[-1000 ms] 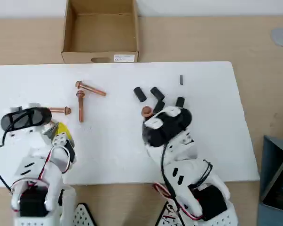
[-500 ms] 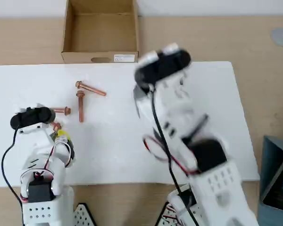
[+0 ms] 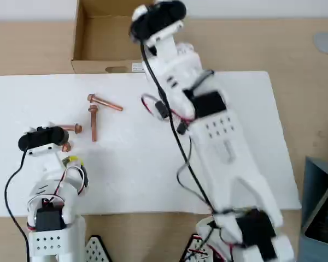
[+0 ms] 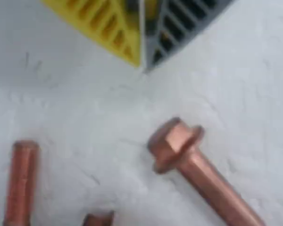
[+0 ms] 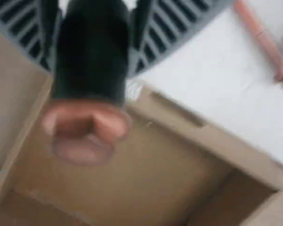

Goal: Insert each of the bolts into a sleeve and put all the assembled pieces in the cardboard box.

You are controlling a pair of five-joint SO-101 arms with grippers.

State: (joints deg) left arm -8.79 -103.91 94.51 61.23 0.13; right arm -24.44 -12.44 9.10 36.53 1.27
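left wrist view: bolt [image 4: 207,181] shank runs off the frame edge. right wrist view: held sleeve [image 5: 92,52] blurred; cardboard box [image 5: 212,141] cut by frame edges.

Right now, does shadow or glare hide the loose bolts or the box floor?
High view: no glare; copper bolts plain on white mat. Left wrist view: faint shadow beside a bolt head. Right wrist view: brown cardboard box floor glare-free.

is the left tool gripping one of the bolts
No, the left tool has its tips shut together on nothing, and the nearest bolt lies apart from it on the white mat.
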